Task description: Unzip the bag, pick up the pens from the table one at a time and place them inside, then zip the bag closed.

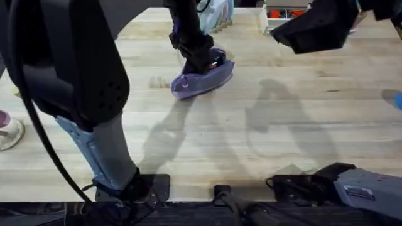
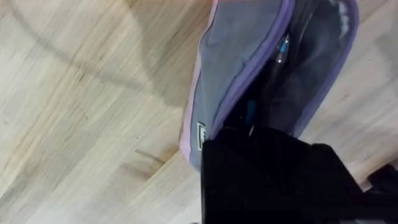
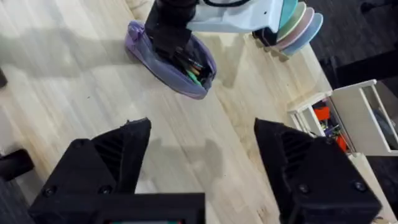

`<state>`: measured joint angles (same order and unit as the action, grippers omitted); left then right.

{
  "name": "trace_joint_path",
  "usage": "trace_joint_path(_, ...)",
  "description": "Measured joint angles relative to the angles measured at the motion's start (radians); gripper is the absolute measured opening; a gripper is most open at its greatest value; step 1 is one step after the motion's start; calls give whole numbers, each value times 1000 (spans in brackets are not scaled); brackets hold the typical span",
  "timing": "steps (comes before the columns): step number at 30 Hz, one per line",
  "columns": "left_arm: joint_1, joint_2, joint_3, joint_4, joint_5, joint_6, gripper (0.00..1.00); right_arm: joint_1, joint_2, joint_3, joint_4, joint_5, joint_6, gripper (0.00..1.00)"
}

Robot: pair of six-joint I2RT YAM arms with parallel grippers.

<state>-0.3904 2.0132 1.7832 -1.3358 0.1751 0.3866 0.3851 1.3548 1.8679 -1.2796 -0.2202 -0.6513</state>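
Pale plank table [image 1: 264, 138] bears the open bag [image 1: 202, 80]; left claw [image 1: 202, 61] grip unclear, right claw [image 3: 199, 163] spread empty.

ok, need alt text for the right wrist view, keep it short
The left arm's black gripper reaches into the open top of a soft lavender-purple fabric pouch lying on the pale wood plank tabletop. In the foreground, the right gripper's two black fingers stand wide apart above bare wood. Stacked pastel plates and a white parts box sit beyond the pouch.
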Motion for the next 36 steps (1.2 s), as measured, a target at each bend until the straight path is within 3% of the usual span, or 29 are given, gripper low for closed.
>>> trace_joint_path(6, -1, 0, 0, -3, -15, 14, 67, 0, 0, 0, 8, 12, 0, 996)
trace_joint_path(7, -2, 0, 0, -4, -17, 24, 156, 0, 0, 0, 8, 14, 0, 996)
trace_joint_path(12, -6, 0, 0, 6, -11, 47, 915, 0, 8, 0, 8, 14, 0, 996)
trace_joint_path(13, -7, 0, 0, 5, -14, 48, 974, 0, 12, 0, 8, 15, 0, 996)
trace_joint_path(29, -4, 0, 31, -38, -13, 55, 993, 0, 31, 0, 8, 15, 0, 996)
trace_joint_path(36, 34, -13, 51, -70, -12, 100, 995, 0, 33, 0, 0, 15, 0, 996)
